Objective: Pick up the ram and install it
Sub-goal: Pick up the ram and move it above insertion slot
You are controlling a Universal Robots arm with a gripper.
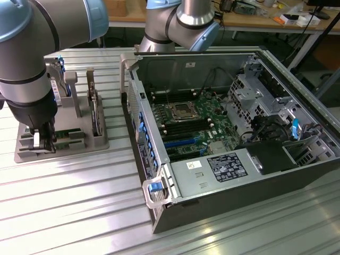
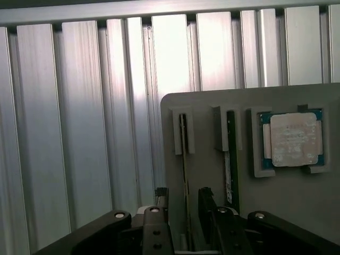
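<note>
At the exterior view's lower left, the gripper [image 1: 43,142] hangs low over a grey holder tray [image 1: 26,154] on the ribbed table [image 1: 79,202]. It is part open and pinches nothing. In the wrist view its dark fingers [image 2: 162,202] straddle the ram [image 2: 184,159], which stands on edge in a slot of the tray, with a gap on either side.

The step in hand looks like the pick. To do it well, I judge, the fingers should meet the stick's flat faces squarely. They should be centred so neither touches first and tips it, and the grip should be firm but not crushing on so thin a board. A second stick [image 2: 229,170] sits in the neighbouring slot, near the finger on the side towards the processor [image 2: 291,139], so that finger has little room to stray.

The table is bright grooved aluminium and glossy. The tray is matt, plastic-looking, with a rounded corner and raised end posts. Edge-on, the ram is a thin straight line, while its neighbour shows dark green with a pale label. The processor is square, with a dull silver lid on a green board.

At the exterior view's right, the open computer case [image 1: 239,204] is dark sheet metal around a green motherboard [image 1: 196,122].
</note>
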